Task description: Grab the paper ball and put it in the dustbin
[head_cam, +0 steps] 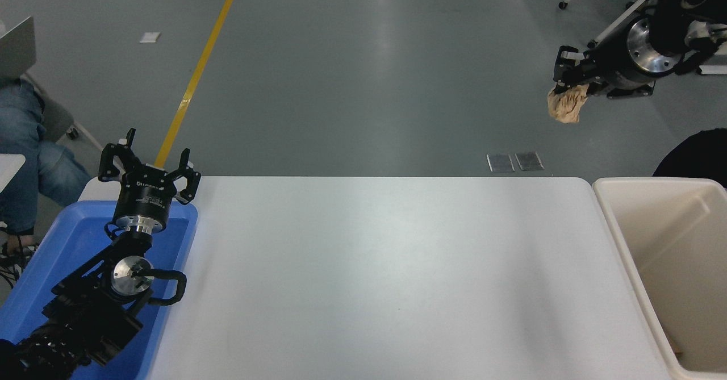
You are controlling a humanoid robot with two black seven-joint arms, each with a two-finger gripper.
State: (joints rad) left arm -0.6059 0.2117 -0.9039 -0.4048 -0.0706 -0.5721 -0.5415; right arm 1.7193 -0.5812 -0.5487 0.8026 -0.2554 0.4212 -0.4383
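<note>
My right gripper (568, 84) is shut on the tan paper ball (567, 105), which hangs from it high in the air at the upper right, beyond the table's far right corner. The cream-white dustbin (616, 221) stands at the table's right end, below and to the right of the ball. Its inside shows bare walls. My left gripper (149, 161) is open and parked at the lower left over the blue tray.
A blue plastic tray (57, 238) sits at the table's left end under the left arm. The white table (375, 278) spans the middle. A person in jeans (25, 141) sits at the far left. A chair base (619, 11) stands at the top right.
</note>
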